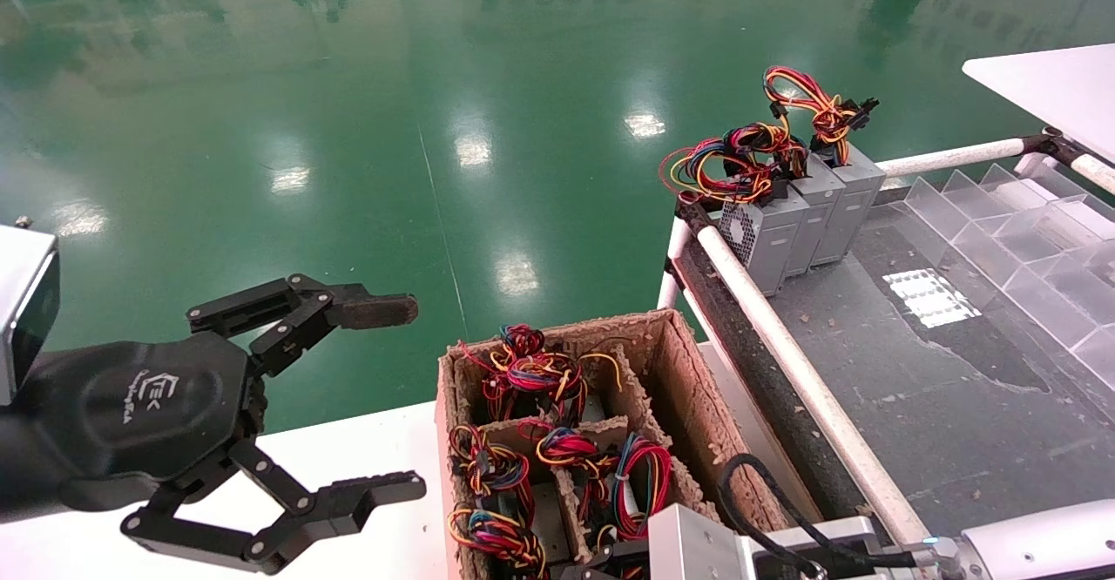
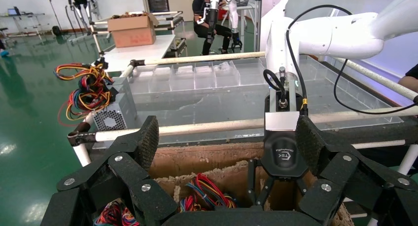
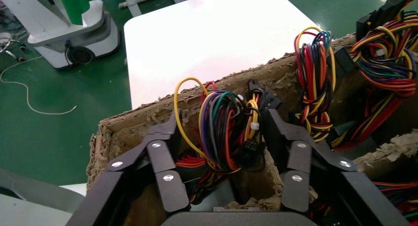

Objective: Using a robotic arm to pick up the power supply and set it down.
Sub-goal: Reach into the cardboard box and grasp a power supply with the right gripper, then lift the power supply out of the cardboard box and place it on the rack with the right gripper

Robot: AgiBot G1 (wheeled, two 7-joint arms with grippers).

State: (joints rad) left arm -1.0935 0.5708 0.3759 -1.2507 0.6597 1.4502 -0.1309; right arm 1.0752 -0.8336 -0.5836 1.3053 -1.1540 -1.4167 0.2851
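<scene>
Right tool point(image 3: 219, 137) lowered into a compartment of the cardboard box point(image 1: 688, 388), jointed fingers point(image 3: 162, 162) spread on either side of a wire bundle point(image 3: 222, 127) of the power supply point(image 3: 217, 186) seated in that compartment; whether the pads touch it, cannot tell. Grey metal of the unit barely visible under the wires. More power supplies with red, yellow and orange wires in the neighbouring compartments of the box point(image 1: 531, 371). Left tool point(image 1: 383, 397) hovering just beside the box, over the white worktop point(image 1: 366, 449) edge, fingers wide apart and holding nothing. Beyond the box, on the dark conveyor surface point(image 1: 915, 388), three more grey power supplies point(image 1: 810, 210) standing upright in a row, near clear plastic dividers point(image 1: 1019, 232).
</scene>
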